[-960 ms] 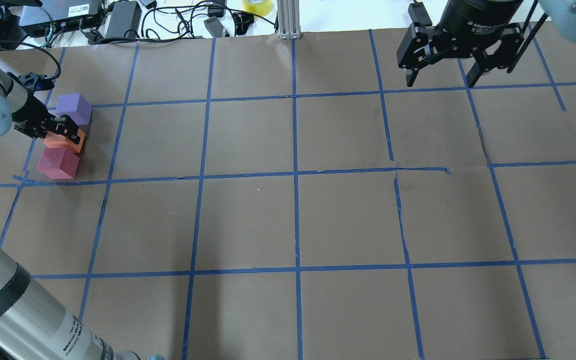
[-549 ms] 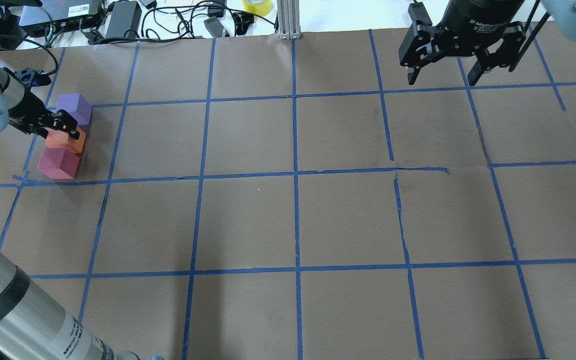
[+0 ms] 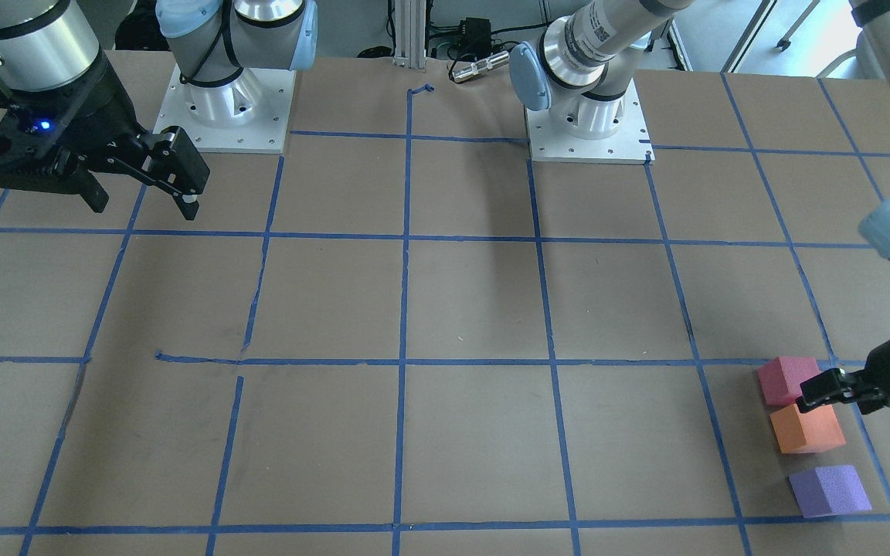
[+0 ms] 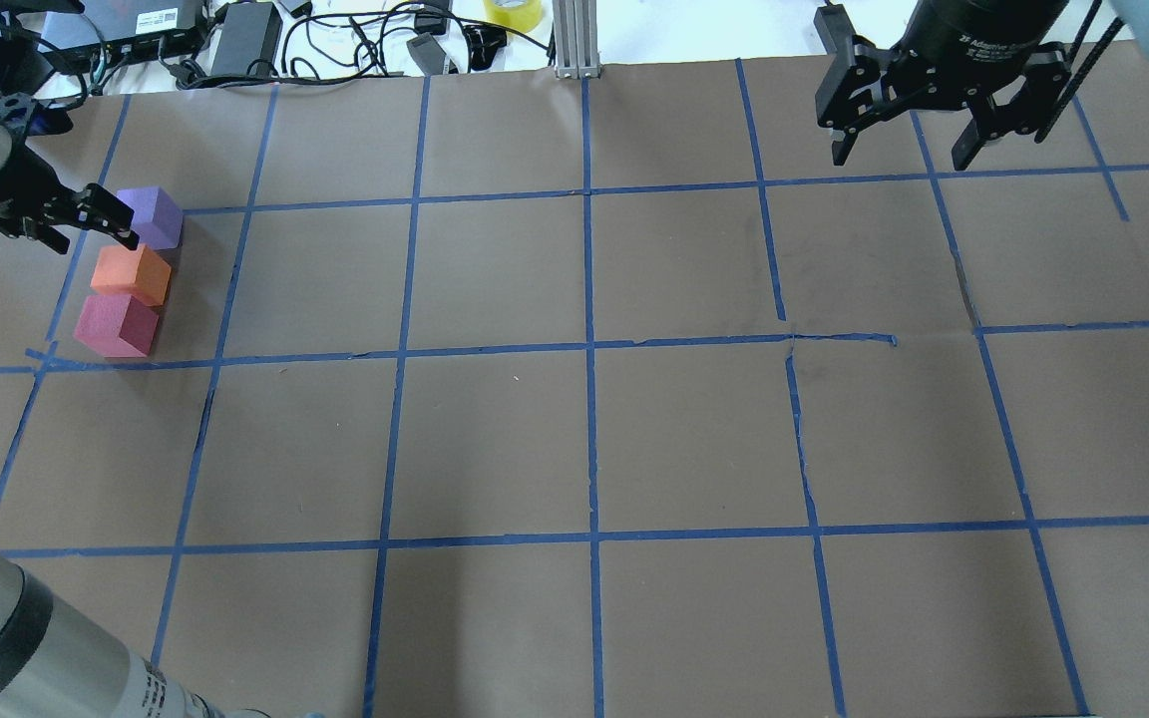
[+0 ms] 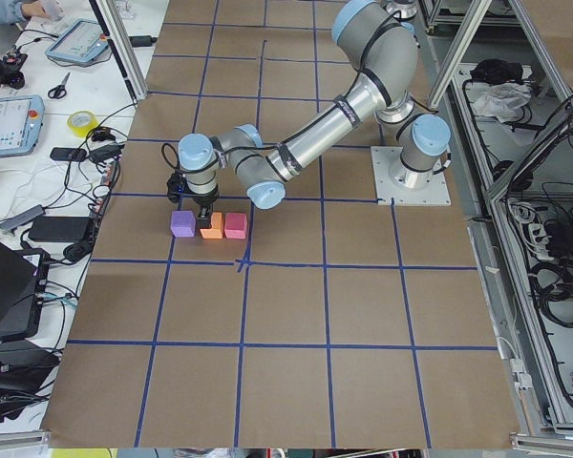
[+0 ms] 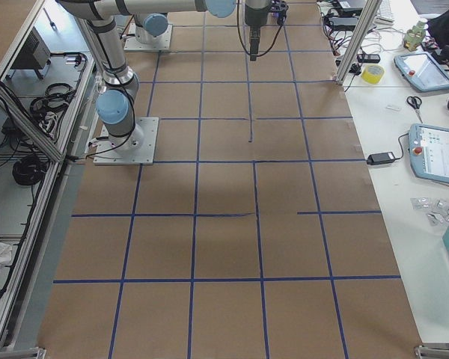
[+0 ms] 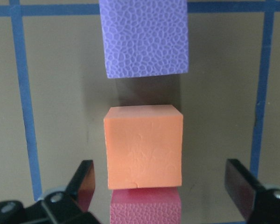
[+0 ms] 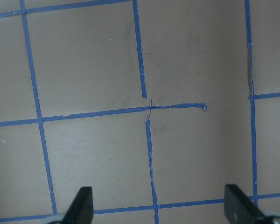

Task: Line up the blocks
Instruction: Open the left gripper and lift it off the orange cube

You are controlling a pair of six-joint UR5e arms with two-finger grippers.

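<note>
Three blocks lie in a short row near the table's left end: purple [image 4: 148, 216], orange [image 4: 132, 274] and pinkish-red [image 4: 117, 325]. The front-facing view shows the same row, pinkish-red [image 3: 786, 379], orange [image 3: 806, 427], purple [image 3: 830, 489]. The orange and pinkish-red blocks touch; a small gap separates orange [image 7: 143, 145] from purple [image 7: 144, 37]. My left gripper [image 4: 94, 242] hovers open above the orange block with nothing in it, its fingers [image 7: 81, 186] well apart. Far off at the back right, my right gripper [image 4: 901, 155] hangs open and empty over bare paper.
Blue tape [image 4: 589, 344] divides the brown paper into squares. Cables, power bricks and a yellow tape roll [image 4: 515, 12] line the far edge beside an aluminium post [image 4: 574, 40]. Both arm bases [image 3: 588, 123] stand on the robot's side.
My left gripper has lifted off the orange block and drawn back toward the table's left end. The orange block stays in the row. My right gripper drifted slightly right.
</note>
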